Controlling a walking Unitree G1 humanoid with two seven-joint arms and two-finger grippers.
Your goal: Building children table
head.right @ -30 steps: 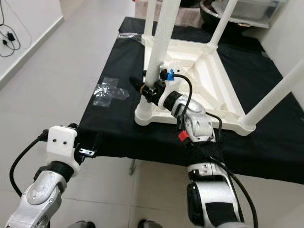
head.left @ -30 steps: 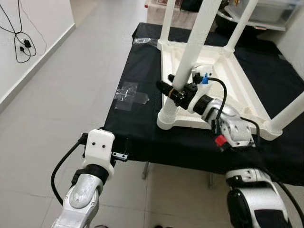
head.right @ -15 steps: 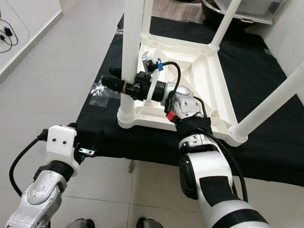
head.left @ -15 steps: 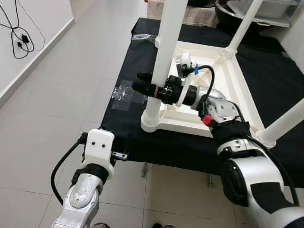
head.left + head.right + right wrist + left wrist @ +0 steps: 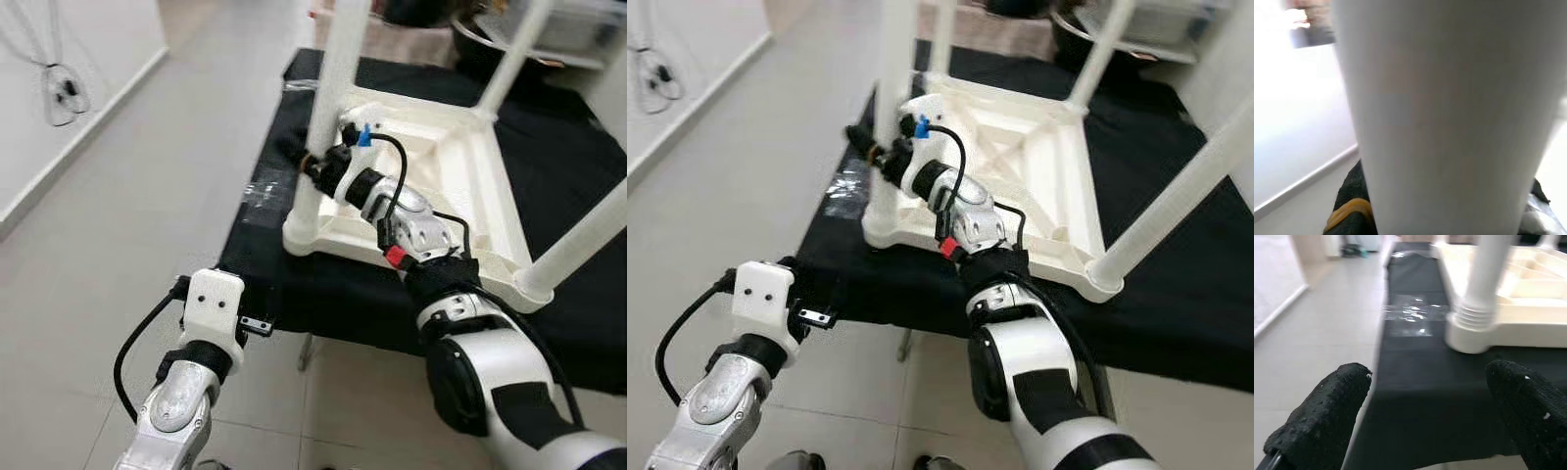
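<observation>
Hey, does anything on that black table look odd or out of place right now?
The white children's table lies upside down on the black table, legs up, as suits assembly. The right gripper is clamped on the near left leg. One oddity: a crumpled clear plastic piece lies on the cloth beside that corner.

Open black counter [image 5: 257, 257] strip left of upturned white table [image 5: 460, 166], bare but for clear tape [image 5: 263, 192]. Near-left leg [image 5: 328, 98] ringed by right gripper [image 5: 306, 162]. Three more legs rising around the ribbed underside. Wide floor [image 5: 137, 225] at left.
</observation>
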